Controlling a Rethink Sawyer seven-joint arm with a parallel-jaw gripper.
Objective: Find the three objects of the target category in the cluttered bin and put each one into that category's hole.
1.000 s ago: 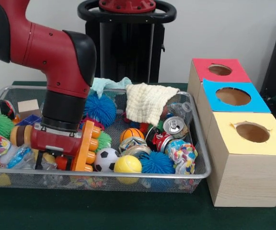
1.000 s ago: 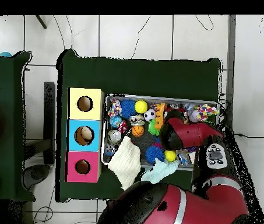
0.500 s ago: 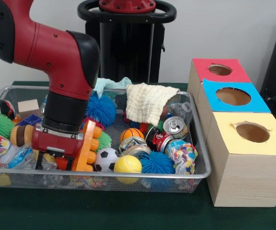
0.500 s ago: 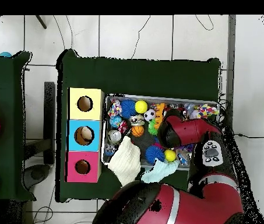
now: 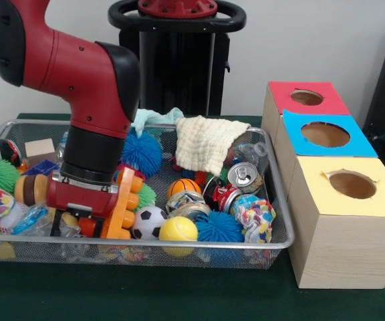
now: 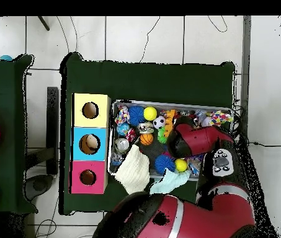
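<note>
Brimming silver mesh bin (image 5: 281, 242), thick rim

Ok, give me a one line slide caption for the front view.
Sawyer arm reaching into the toy-filled wire bin beside three boxes with red, blue and yellow holed tops.

One wire bin (image 5: 281, 244), three wooden boxes (image 5: 343, 227), two blue spiky balls (image 5: 141, 151), two cloths (image 5: 202, 143).
</note>
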